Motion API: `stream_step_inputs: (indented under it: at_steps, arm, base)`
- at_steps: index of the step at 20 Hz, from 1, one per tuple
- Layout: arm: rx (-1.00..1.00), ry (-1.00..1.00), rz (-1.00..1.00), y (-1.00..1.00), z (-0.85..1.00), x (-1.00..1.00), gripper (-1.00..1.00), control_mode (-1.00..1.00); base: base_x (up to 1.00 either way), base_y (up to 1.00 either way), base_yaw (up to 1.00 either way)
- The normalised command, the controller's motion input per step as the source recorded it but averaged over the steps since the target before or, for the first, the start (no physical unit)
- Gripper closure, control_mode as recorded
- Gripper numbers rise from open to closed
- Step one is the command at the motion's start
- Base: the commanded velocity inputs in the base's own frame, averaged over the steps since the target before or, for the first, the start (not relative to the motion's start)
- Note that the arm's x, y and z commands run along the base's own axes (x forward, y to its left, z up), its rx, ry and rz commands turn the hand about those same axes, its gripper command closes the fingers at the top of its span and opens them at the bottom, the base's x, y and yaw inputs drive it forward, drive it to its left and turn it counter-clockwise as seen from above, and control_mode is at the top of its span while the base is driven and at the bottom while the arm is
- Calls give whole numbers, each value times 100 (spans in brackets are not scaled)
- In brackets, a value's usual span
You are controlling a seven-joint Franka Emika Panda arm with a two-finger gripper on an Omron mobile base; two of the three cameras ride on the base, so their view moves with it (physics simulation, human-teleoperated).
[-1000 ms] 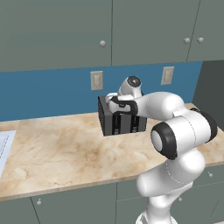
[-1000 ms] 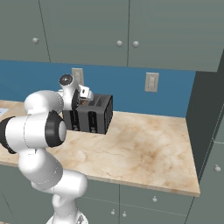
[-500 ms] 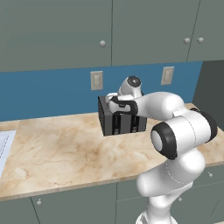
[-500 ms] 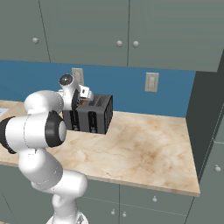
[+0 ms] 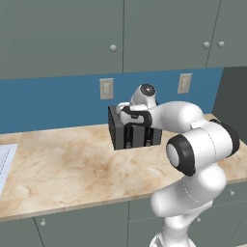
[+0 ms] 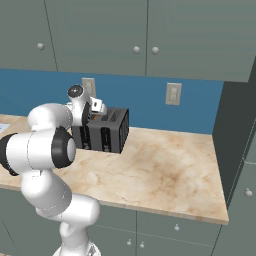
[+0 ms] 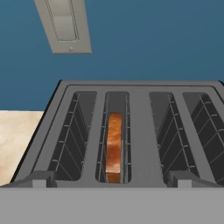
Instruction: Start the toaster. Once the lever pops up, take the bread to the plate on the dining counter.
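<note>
You have one toaster (image 5: 132,130) here, sitting just right of centre in the left base view on the beige marble counter (image 5: 62,164), against the blue wall. In the right base view that same toaster (image 6: 107,131) sits left of centre, with its two black lever panels facing you. The arm reaches over it from the front, and the gripper (image 5: 129,112) hangs at the top front edge of the toaster; you cannot tell how far apart its fingers stand, nor whether they have hold of anything, because the hand hides them.

In the hand view you look down into the toaster's (image 7: 140,92) top: count four slots side by side. One slice of bread (image 7: 114,148) stands on edge in the second slot from the left, orange-tan face, brown crust, sunk between the wire guides; the other three slots show bare wires.

Two wall outlets (image 5: 106,89) show on the blue wall in the left base view, one upper centre and one (image 5: 184,83) further right. Grey-green cabinets (image 6: 100,30) with round knobs run along the top of both base views
</note>
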Motion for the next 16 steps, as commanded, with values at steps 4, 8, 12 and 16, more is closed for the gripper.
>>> stream_step_inputs:
  at_steps: [4,8,12,16]
  arm:
    - [0,0,0,0,0,0,-100,-100]
    - [0,0,0,0,0,0,-100,-100]
    - [0,0,0,0,0,0,-100,-100]
    - [0,0,0,0,0,0,-100,-100]
  base:
    - [0,0,0]
    - [0,0,0]
    - [0,0,0]
    - [0,0,0]
